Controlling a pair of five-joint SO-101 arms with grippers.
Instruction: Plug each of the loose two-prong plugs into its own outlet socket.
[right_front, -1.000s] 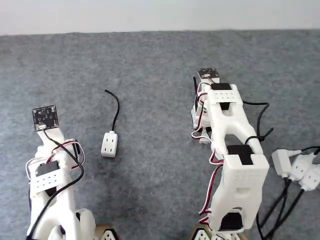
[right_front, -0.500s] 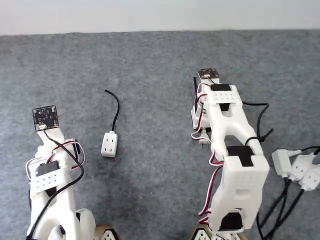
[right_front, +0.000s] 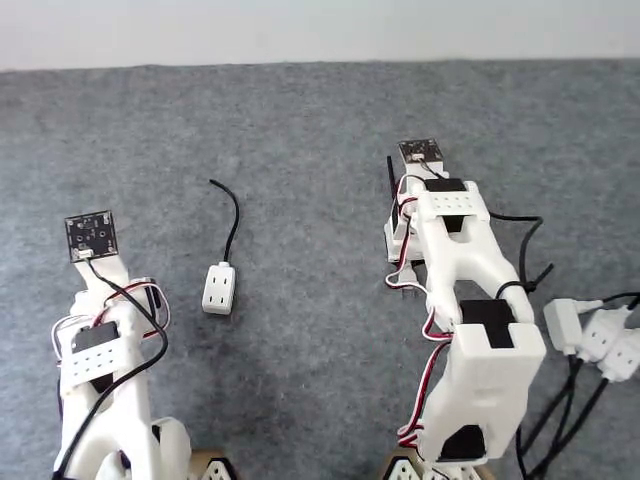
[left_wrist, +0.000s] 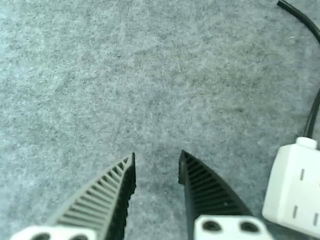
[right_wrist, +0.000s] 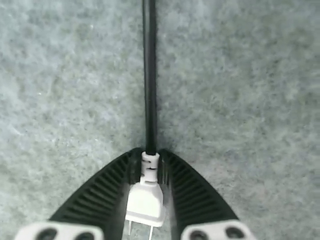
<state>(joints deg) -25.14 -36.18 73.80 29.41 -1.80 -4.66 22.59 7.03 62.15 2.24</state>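
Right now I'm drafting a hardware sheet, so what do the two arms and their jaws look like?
Both the left arm and right arm are white plastic shells with black motor blocks, dotted hole grids, and red, white and black wires looping past the joints. Each wrist carries a small dark circuit board. The jaws are black, tapered and ribbed inside, on white mounts.

Grey felt (right_front: 300, 120) covers the whole tabletop. A plain pale wall (right_front: 300, 30) runs along its far edge.
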